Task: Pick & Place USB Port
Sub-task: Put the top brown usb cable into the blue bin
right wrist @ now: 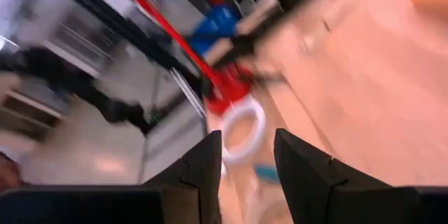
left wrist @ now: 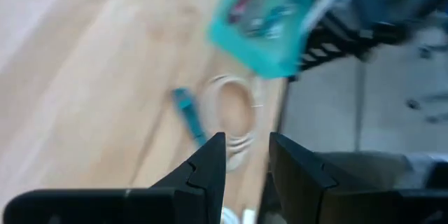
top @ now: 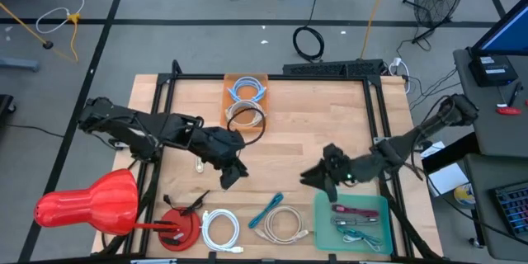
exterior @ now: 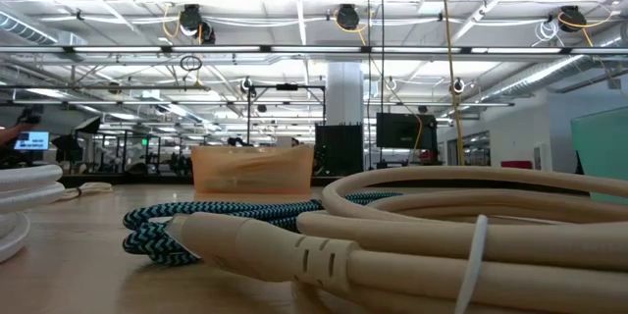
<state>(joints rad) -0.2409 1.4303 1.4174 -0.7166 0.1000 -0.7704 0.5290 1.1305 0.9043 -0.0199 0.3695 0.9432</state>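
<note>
closest to the low cam we see a cream cable point(exterior: 412, 226) coiled on the bench point(top: 289, 144), w/ a teal braided cable point(exterior: 196, 221) just behind. left claw point(top: 233, 171) hovers mid-bench, fingers point(left wrist: 210, 164) a bit apart, holding nothing. right claw point(top: 318, 173) hangs near the teal tray point(top: 326, 223), also slightly spread & empty. usb cables lie in the tray & in the orange bin point(top: 247, 91) at the far edge.

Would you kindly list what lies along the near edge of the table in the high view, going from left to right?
Red bowling-pin-shaped object → red round stand → white coiled cable → teal braided cable → beige coiled cable → teal tray holding small cables.
</note>
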